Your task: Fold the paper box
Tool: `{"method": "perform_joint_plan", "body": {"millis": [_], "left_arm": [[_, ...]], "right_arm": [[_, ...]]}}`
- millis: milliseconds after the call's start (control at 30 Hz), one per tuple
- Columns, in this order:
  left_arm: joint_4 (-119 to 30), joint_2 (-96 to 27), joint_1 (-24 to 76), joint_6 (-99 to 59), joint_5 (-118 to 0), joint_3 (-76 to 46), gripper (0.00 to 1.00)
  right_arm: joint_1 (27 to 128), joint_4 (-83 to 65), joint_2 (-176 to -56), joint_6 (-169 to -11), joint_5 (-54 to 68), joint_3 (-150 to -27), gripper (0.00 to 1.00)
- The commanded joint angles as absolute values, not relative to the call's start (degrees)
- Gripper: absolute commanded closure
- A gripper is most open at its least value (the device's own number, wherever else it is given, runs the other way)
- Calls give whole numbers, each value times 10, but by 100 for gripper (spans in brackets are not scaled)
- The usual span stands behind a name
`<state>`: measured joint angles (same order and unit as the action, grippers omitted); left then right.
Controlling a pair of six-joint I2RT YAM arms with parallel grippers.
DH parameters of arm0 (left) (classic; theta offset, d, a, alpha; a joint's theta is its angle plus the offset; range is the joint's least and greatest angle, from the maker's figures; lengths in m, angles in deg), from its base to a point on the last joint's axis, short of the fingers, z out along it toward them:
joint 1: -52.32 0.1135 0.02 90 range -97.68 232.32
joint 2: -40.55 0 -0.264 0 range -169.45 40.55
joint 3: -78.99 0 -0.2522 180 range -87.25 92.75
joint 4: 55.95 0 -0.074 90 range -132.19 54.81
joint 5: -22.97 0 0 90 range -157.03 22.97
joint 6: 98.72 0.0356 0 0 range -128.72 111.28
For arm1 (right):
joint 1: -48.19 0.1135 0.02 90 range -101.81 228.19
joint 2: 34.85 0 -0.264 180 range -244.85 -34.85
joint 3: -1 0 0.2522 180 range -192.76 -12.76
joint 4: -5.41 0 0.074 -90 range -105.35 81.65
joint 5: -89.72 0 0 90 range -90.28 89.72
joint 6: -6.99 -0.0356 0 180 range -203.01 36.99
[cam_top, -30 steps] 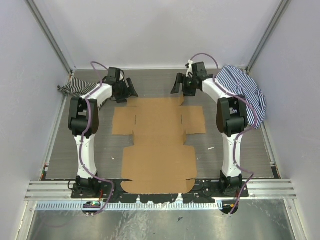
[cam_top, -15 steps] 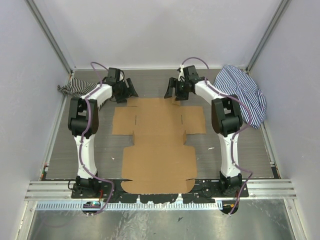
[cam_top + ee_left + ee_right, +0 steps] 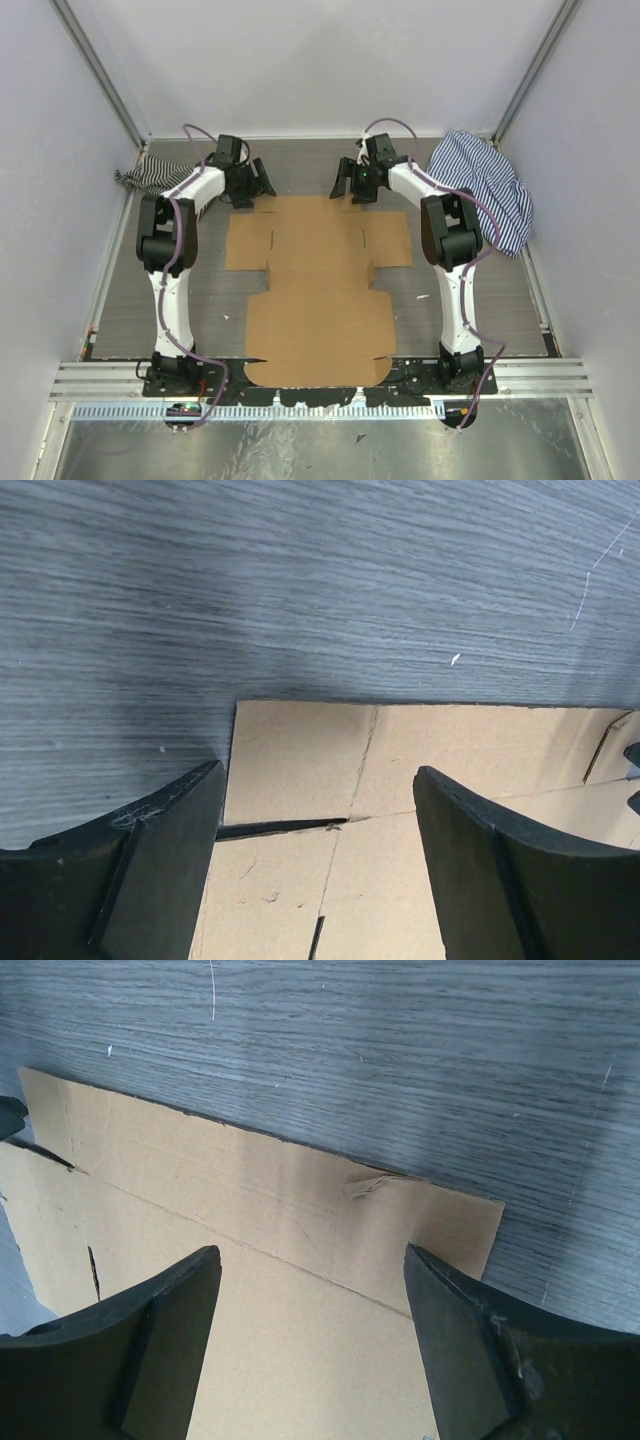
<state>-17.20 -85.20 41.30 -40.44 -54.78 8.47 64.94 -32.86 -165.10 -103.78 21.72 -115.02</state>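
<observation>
The paper box (image 3: 318,285) is a flat brown die-cut cardboard sheet lying on the grey table, its near edge at the arm bases. My left gripper (image 3: 254,186) is open and empty over the sheet's far left corner; the left wrist view shows that corner with its slit (image 3: 300,780) between the fingers. My right gripper (image 3: 350,187) is open and empty over the far right corner; the right wrist view shows the far flap (image 3: 300,1220) with a small torn bit at its edge.
A striped cloth (image 3: 488,185) is bunched at the far right beside the right arm. Another striped cloth (image 3: 150,175) lies at the far left by the wall. Walls enclose the table on three sides.
My right gripper has moved slightly left, staying by the sheet's far right corner. The left gripper and the sheet have not moved.
</observation>
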Motion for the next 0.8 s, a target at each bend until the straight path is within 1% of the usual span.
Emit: {"method": "perform_joint_plan", "body": {"millis": [0, 167, 333, 600, 667, 767], "left_arm": [[-124, -853, 412, -400, -558, 107, 17], [-113, -865, 412, -409, -526, 119, 18], [-162, -841, 412, -427, -499, 89, 22], [-189, -805, 411, -436, -470, 78, 25], [-181, -799, 411, -429, -486, 79, 25], [-133, -807, 410, -395, -566, 99, 20]], "right_arm": [[649, -329, -1664, -1035, 199, -1158, 21], [649, -325, -1670, -1037, 205, -1160, 21], [649, -325, -1676, -1034, 205, -1160, 22], [649, -323, -1680, -1036, 208, -1159, 22], [649, -322, -1680, -1036, 209, -1159, 22], [648, -321, -1682, -1036, 212, -1160, 22]]}}
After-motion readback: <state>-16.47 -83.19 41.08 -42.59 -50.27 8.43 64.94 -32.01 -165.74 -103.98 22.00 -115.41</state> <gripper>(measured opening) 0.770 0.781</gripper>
